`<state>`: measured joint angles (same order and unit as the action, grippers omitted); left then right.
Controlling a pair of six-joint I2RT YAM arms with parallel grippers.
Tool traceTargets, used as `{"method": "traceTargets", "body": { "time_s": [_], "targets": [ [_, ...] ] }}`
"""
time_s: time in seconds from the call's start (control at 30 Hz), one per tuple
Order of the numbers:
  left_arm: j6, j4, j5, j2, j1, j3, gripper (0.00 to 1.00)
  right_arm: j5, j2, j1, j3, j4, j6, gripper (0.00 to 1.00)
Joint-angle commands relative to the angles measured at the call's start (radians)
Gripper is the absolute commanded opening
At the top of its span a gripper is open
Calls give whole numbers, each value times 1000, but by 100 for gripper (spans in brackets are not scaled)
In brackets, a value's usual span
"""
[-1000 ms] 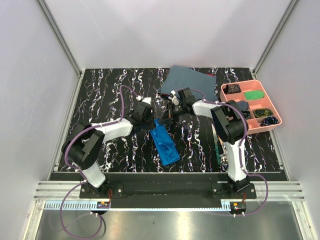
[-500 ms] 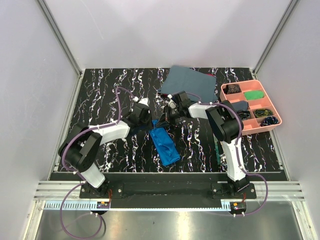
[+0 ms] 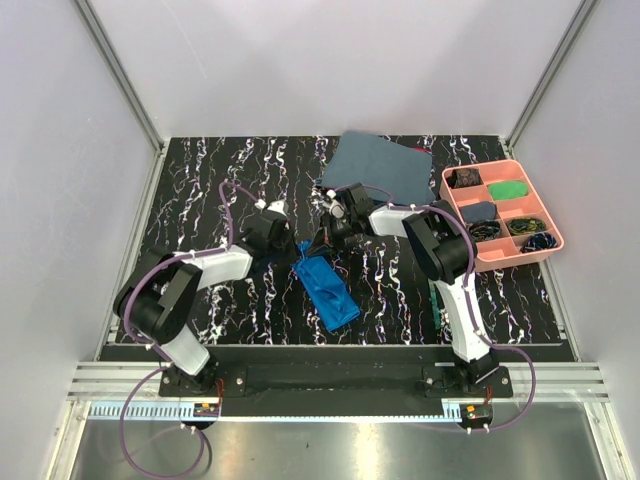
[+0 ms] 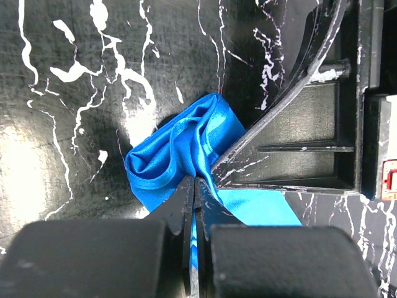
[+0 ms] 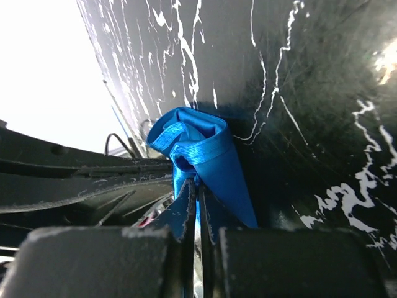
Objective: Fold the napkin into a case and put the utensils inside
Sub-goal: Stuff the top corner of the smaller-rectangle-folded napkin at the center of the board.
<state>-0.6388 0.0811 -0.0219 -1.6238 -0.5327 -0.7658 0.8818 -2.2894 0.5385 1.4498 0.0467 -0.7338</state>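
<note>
The bright blue napkin (image 3: 327, 288) lies folded into a narrow strip in the middle of the table, its far end bunched up. My left gripper (image 3: 293, 250) is shut on that bunched end from the left. My right gripper (image 3: 318, 242) is shut on the same end from the right. In the left wrist view the gathered napkin (image 4: 180, 149) rises from the shut left gripper (image 4: 195, 186). The right wrist view shows a napkin (image 5: 208, 152) fold pinched in the right gripper (image 5: 197, 189). A green-handled utensil (image 3: 436, 303) lies by the right arm, mostly hidden.
A dull grey-blue cloth (image 3: 385, 165) lies at the back of the table. A pink compartment tray (image 3: 556, 238) with small items stands at the right. White walls close in the table on three sides. The right gripper's black body (image 4: 310, 124) fills the right of the left wrist view.
Both grippers have shifted left at the napkin's far end. That end has bunched up and moved slightly left. The right gripper has closed on the cloth.
</note>
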Motion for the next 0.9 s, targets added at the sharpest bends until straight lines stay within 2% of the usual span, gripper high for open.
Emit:
{"method": "traceTargets", "body": {
  "time_s": [0.0, 0.3, 0.43, 0.63, 0.87],
  "targets": [
    [-48, 102, -170, 48, -12, -33, 0, -55, 15, 40, 12, 32, 86, 2],
    [-56, 48, -109, 120, -10, -53, 0, -57, 28, 38, -6, 13, 114, 1],
    [-68, 55, -145, 68, 6, -43, 0, 8, 21, 41, 0, -37, 100, 3],
    [-82, 92, -136, 50, 7, -1, 0, 95, -25, 41, 63, -108, 50, 13],
    [-47, 31, -75, 120, 5, -9, 0, 88, 79, 20, -51, -113, 34, 28]
  ]
}}
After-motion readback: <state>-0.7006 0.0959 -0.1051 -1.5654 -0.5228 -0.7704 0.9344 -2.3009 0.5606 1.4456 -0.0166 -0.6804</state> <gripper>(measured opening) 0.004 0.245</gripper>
